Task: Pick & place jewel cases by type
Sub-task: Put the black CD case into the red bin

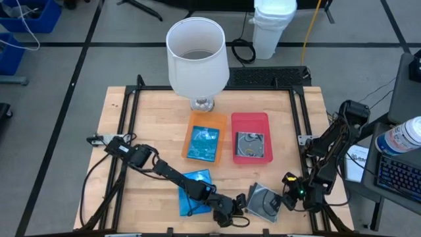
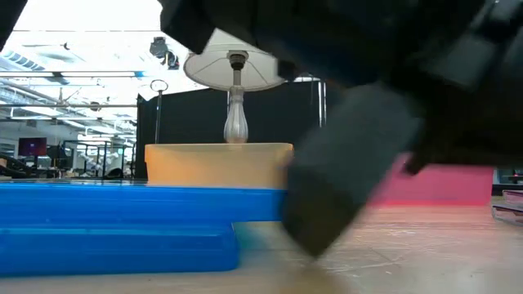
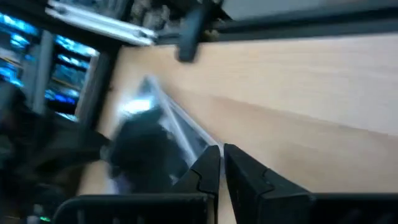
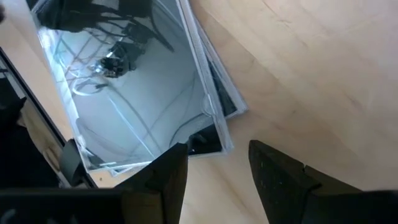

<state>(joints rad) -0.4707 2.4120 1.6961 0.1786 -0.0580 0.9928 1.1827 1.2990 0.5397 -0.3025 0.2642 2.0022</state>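
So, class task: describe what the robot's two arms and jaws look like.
Both arms are dark and jointed, with black cables running along them. The left gripper and right gripper end in dark, blocky two-finger jaws; a small green light glows on the right one.

No readable text, label, brand, number or sign in any view. Print on bottle (image 1: 402, 137) at right edge of high view too small to make out. Sheet of paper (image 1: 356, 162) beside worktop (image 1: 151, 122) carries marks, illegible. Jewel cases (image 1: 253, 145) show shiny, reflecting covers, no legible lettering. Screens (image 2: 33, 147) in room behind worktop unreadable.
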